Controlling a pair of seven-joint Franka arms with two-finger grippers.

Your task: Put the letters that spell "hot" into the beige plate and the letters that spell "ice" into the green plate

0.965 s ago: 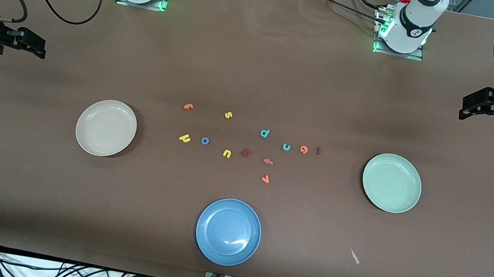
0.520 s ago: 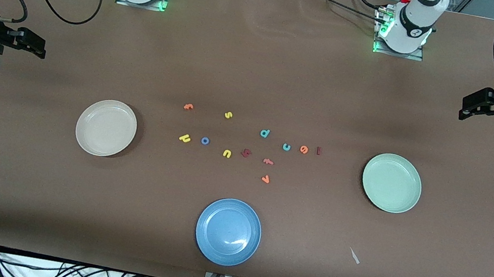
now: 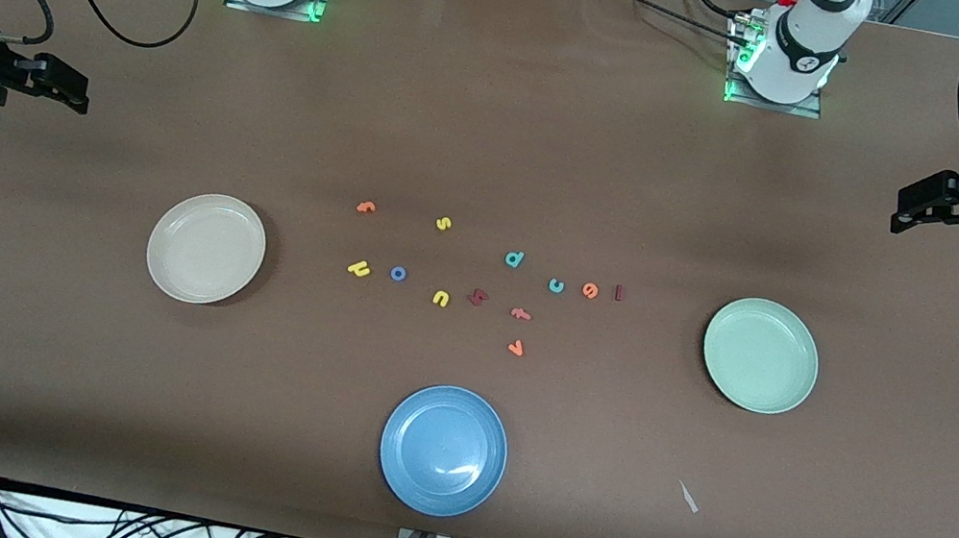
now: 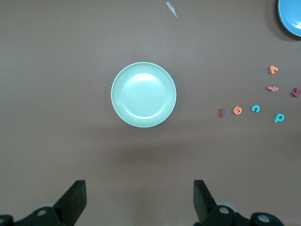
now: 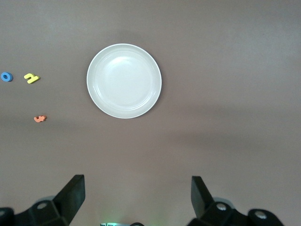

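Note:
The empty beige plate [image 3: 206, 248] lies toward the right arm's end of the table, and the empty green plate [image 3: 760, 355] toward the left arm's end. Between them lie the yellow h [image 3: 359, 267], blue o [image 3: 398, 273] and orange t [image 3: 366, 207], and nearer the green plate the teal c [image 3: 556, 285], orange e [image 3: 590, 290] and dark red i [image 3: 619, 292]. My right gripper [image 3: 75, 94] hangs open and empty at its end of the table, looking down on the beige plate [image 5: 124, 80]. My left gripper [image 3: 906, 212] hangs open and empty, looking down on the green plate [image 4: 143, 94].
A blue plate [image 3: 443, 450] sits near the front edge. Other letters lie among the task's own: yellow s [image 3: 443, 223], yellow n [image 3: 440, 299], teal d [image 3: 514, 259], a dark red angular one [image 3: 478, 297], a salmon f [image 3: 521, 314], an orange v [image 3: 515, 347]. A white scrap [image 3: 688, 497] lies nearer the camera than the green plate.

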